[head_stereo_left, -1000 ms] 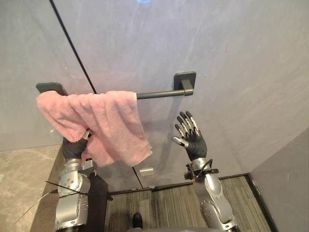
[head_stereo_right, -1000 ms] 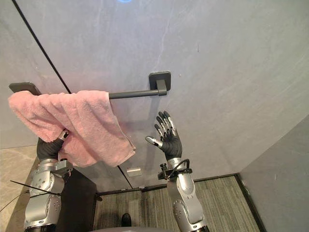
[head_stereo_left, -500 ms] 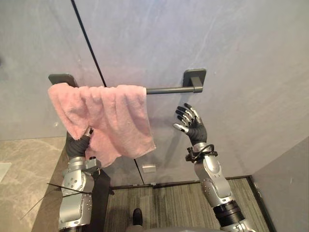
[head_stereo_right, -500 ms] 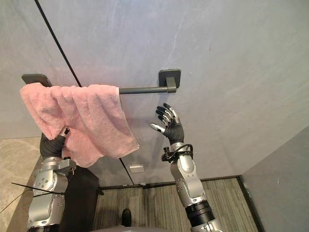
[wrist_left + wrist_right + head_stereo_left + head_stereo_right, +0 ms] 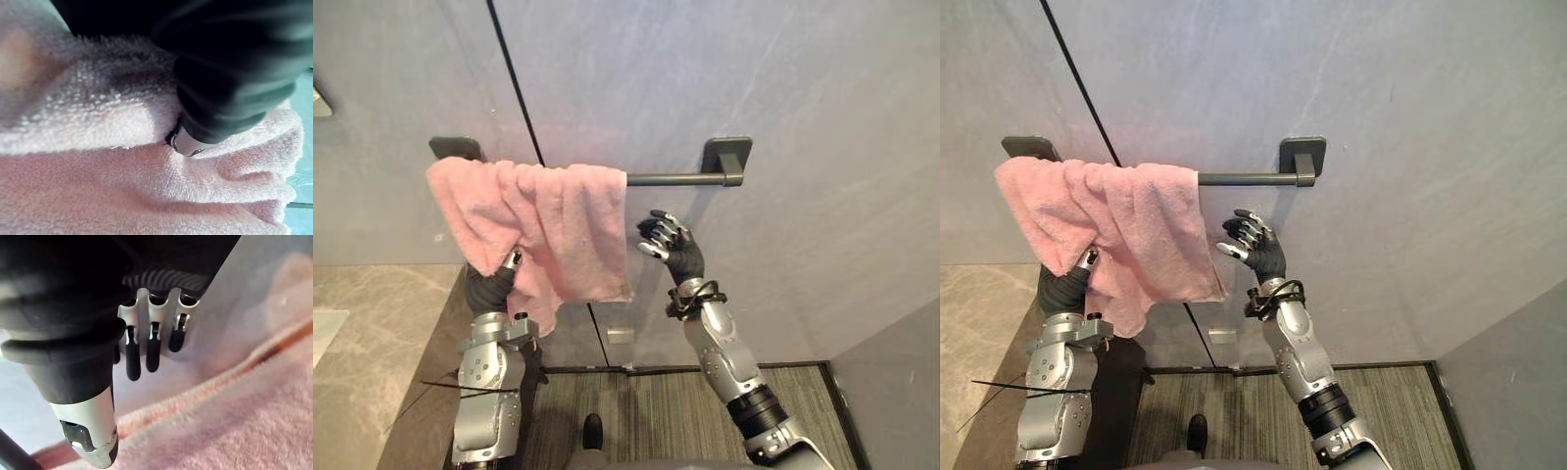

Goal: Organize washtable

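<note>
So the towel [image 5: 543, 220] was found draped over the bar [image 5: 671, 179], all bunched up toward the bar's 9 o'clock end. The stretch toward 3 o'clock was left bare.

Biggest worry, as far as could be judged: the towel was only hung there, not fixed. One careless downward tug could probably have dragged the whole thing clean off the bar. A second risk was guessed at too. If the side edge got pulled toward 3 o'clock while the other part was pinned from below, the folds might just have been twisted tighter instead of spread flat.

The left hand [image 5: 494, 284] was tucked up under the towel's lower folds, at roughly 7 o'clock from the towel's middle. Its fingers were buried in cloth, closed in a grip on the towel.

The right hand [image 5: 674, 250] was held up with fingers loosely spread and nothing in it. The towel's hanging side edge was placed at 9 o'clock from that hand. It sat just beside the fingertips [image 5: 152, 355] but apparently wasn't touched, going by the right wrist view.
</note>
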